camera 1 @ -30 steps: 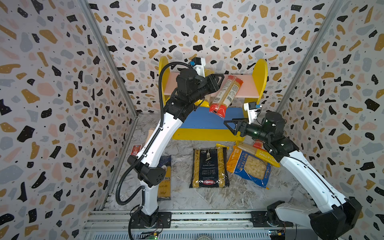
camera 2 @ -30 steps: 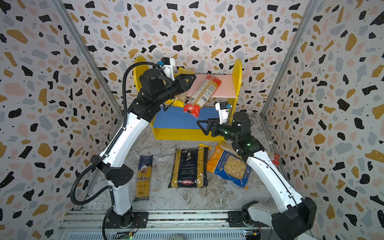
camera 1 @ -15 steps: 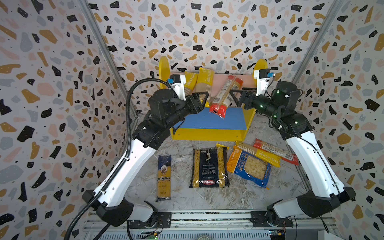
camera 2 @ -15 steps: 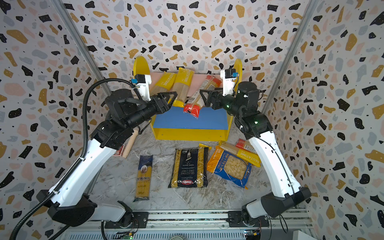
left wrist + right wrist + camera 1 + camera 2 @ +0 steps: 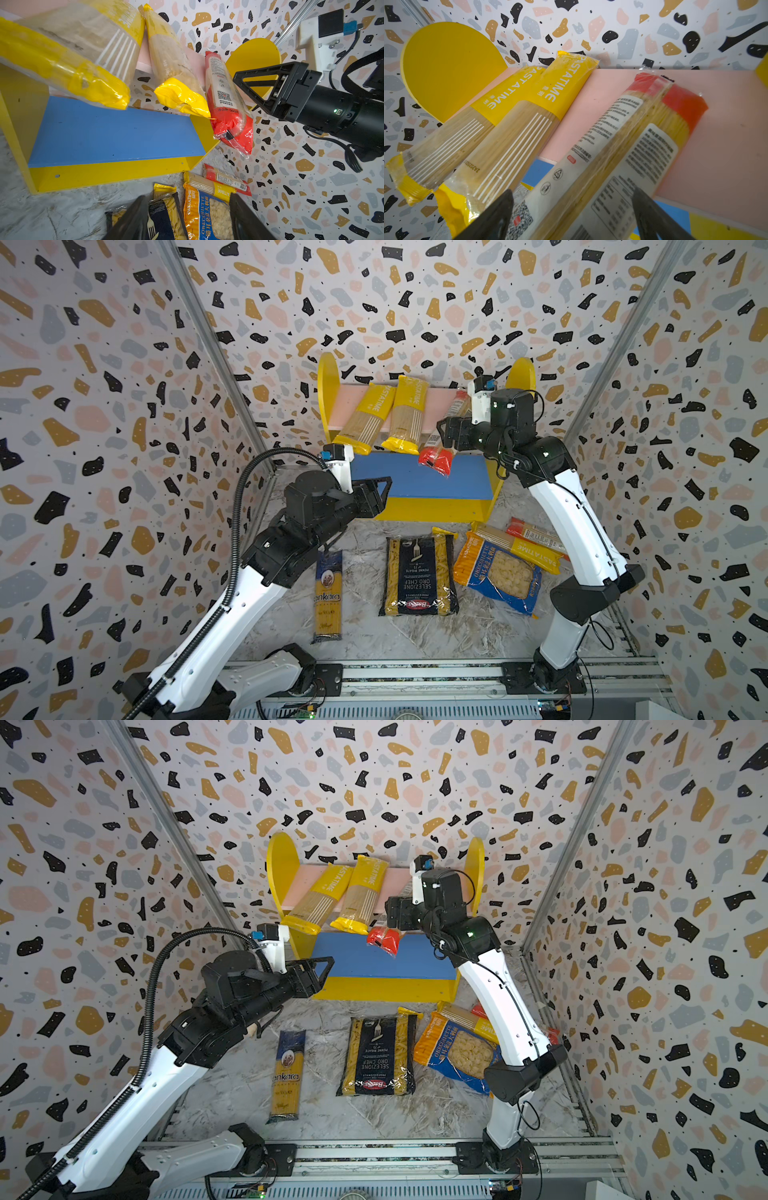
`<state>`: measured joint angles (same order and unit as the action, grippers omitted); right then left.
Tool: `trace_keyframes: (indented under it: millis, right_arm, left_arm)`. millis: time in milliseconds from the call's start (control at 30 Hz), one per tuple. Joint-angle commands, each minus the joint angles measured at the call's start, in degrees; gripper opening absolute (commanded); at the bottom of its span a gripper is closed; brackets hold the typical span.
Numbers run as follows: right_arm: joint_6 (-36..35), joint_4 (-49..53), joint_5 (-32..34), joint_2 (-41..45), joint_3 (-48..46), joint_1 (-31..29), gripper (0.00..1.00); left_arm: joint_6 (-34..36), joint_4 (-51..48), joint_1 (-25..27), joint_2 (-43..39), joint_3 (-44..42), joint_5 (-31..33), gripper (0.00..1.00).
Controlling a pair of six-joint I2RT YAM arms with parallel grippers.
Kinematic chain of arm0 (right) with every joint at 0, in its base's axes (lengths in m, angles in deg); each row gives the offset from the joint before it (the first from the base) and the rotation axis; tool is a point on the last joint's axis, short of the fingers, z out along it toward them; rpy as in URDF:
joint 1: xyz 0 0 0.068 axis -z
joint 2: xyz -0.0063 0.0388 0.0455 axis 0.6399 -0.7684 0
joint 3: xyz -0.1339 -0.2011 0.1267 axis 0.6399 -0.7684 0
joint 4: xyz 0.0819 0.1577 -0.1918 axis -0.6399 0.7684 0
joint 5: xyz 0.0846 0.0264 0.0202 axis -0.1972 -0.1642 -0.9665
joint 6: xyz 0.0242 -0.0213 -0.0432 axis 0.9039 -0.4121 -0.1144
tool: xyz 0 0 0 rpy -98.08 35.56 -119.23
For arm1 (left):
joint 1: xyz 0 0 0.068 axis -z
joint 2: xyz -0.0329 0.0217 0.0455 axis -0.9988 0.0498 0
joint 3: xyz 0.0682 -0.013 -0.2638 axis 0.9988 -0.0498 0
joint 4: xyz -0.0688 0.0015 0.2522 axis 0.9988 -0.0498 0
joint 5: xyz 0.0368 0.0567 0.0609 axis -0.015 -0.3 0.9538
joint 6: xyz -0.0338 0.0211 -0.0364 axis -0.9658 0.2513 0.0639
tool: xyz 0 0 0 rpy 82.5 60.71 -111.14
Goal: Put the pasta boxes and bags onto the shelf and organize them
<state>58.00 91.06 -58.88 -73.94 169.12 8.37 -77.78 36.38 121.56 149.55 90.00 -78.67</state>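
My right pincer [image 5: 572,190] stands wide on both sides of the long clear spaghetti pack with red ends [image 5: 225,97]. The pack lies slanted on the pink top board [image 5: 726,145] of the small shelf with yellow round sides [image 5: 328,377], one end poking out in front. I think I am tidying it; next it needs a gentle push further in. My left pincer [image 5: 187,197] is wide and empty.

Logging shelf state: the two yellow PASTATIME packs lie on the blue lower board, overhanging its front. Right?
No. The two yellow PASTATIME packs lie on the pink upper board, overhanging its front, as the right wrist view shows. The blue lower board holds nothing.
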Motion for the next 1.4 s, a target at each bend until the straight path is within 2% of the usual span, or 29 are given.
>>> trace_keyframes:
  millis: [0, 233, 267, 400, 500, 967, 1367]
  right_arm:
    - [-1.3, 1.9, 4.4, 3.3, 2.0, -0.5, 0.9]
    - [0.1, 5.9, 7.2, 1.3, 3.9, -0.6, 0.9]
    - [0.4, 6.2, 7.5, 1.0, 4.0, -0.6, 0.9]
    - [1.7, 6.7, 7.0, 0.4, 3.9, 0.2, 0.9]
    - [2.6, 6.8, 5.8, 0.0, 3.9, 0.9, 0.9]
    - [5.9, 5.8, -2.7, -3.5, 5.7, 3.7, 0.91]
    - [6.4, 5.0, -7.0, -8.0, 8.6, 4.2, 0.91]
  left_arm:
    - [2.3, 0.4, 0.0, -1.2, 0.7, 0.2, 0.63]
    - [3.6, -1.2, 0.0, -1.8, 0.5, 0.0, 0.65]
    - [3.6, -1.3, 0.0, -2.0, 0.4, -0.1, 0.68]
    - [4.1, -2.2, 0.0, -3.3, -0.2, 0.5, 0.9]
    - [4.6, -3.2, 0.0, -4.0, -0.5, 0.8, 0.95]
    - [6.0, -4.4, 0.0, -4.6, -1.3, 1.9, 0.96]
    - [7.0, -5.4, 0.0, -4.8, -1.3, 3.5, 0.97]
